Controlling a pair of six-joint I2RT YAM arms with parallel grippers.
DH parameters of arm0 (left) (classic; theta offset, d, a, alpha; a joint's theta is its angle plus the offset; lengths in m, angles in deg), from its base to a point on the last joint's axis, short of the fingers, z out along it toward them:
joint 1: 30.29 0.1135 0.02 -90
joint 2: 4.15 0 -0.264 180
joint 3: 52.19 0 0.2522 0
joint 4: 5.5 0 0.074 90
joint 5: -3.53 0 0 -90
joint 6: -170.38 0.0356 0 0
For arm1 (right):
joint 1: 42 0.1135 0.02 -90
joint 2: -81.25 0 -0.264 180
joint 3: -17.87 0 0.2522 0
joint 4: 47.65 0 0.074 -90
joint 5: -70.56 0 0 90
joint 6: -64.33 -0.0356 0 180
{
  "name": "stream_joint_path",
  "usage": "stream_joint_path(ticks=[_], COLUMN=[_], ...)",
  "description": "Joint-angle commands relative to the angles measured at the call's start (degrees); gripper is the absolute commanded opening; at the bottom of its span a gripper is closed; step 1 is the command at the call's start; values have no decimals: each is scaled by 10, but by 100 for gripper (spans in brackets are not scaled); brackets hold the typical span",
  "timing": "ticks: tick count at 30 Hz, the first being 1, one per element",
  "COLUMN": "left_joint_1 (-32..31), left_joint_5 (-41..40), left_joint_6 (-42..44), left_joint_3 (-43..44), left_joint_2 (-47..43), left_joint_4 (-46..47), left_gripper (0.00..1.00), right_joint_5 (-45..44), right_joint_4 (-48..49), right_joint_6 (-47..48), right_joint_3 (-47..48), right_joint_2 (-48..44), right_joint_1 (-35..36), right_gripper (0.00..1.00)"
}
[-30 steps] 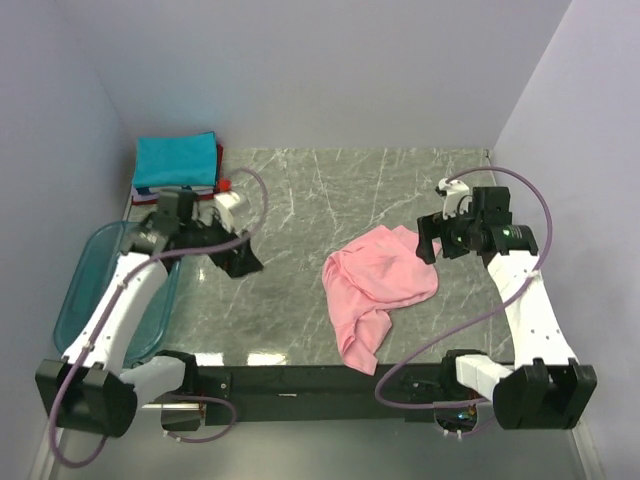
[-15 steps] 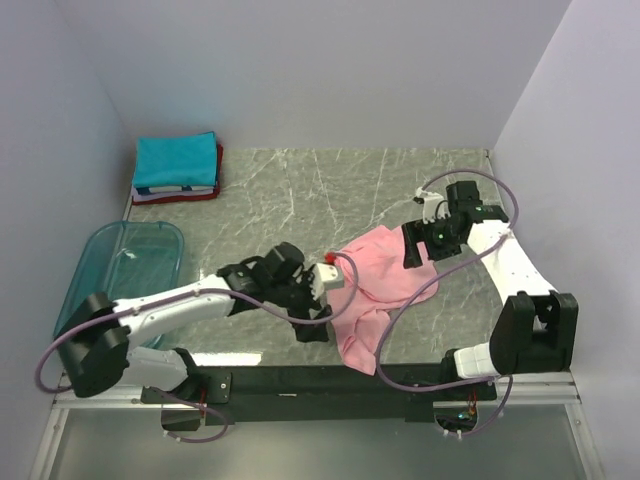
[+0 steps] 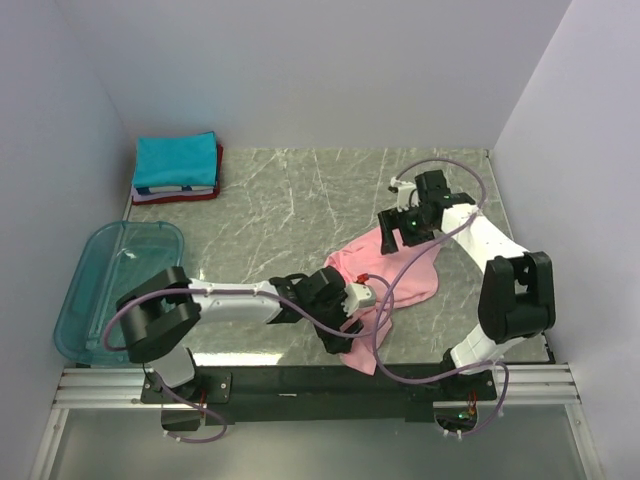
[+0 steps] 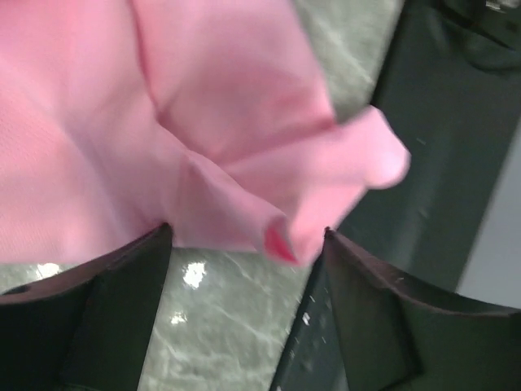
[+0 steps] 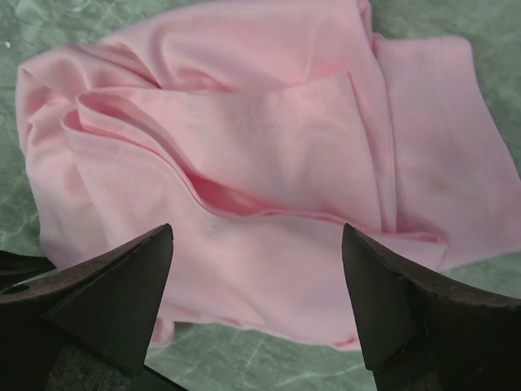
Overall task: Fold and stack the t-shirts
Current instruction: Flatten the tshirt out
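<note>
A crumpled light pink t-shirt [image 3: 415, 275] lies right of the table's middle. My left gripper [image 3: 338, 340] is at its near-left corner, close to the table's front edge. In the left wrist view that gripper [image 4: 246, 236] is open, and a folded pink edge [image 4: 269, 228] hangs between its fingertips, not pinched. My right gripper [image 3: 388, 238] hovers over the shirt's far edge. It is open [image 5: 256, 232], with pink cloth [image 5: 269, 163] spread below the tips. A folded teal t-shirt [image 3: 176, 160] tops a stack with red and white edges at the back left.
A translucent blue bin [image 3: 130, 226] sits at the left edge beside the left arm. The black front rail [image 3: 300, 380] runs just past the shirt's near corner, and the dark rail [image 4: 440, 163] is also in the left wrist view. Walls close in the table's sides and back.
The left arm has swung from beside the bin across to the pink shirt's near corner. The right gripper has moved left and lower over the shirt's far edge.
</note>
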Motion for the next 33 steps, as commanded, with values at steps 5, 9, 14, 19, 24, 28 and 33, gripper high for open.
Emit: stream_joint_path(ticks=[5, 9, 14, 19, 24, 28, 33], left_joint_1=[2, 41, 171, 271, 333, 373, 376], left_joint_5=[-61, -39, 38, 28, 20, 25, 17], left_joint_6=[-21, -10, 60, 185, 224, 256, 279], left_joint_3=[45, 42, 25, 13, -2, -4, -19], left_joint_2=[39, -4, -113, -202, -206, -185, -180], left_joint_4=[15, -34, -148, -270, -299, -311, -307], left_gripper=[48, 2, 1, 0, 0, 0, 0], right_joint_5=[29, 41, 16, -26, -50, -29, 51], right_joint_4=[46, 42, 36, 28, 9, -19, -68], right_joint_6=[-13, -9, 0, 16, 44, 60, 51], right_joint_3=[28, 27, 20, 2, -8, -3, 11], right_joint_2=[47, 58, 31, 35, 49, 29, -1], right_joint_1=[25, 25, 24, 18, 0, -29, -24], right_gripper=[90, 87, 81, 62, 13, 0, 23])
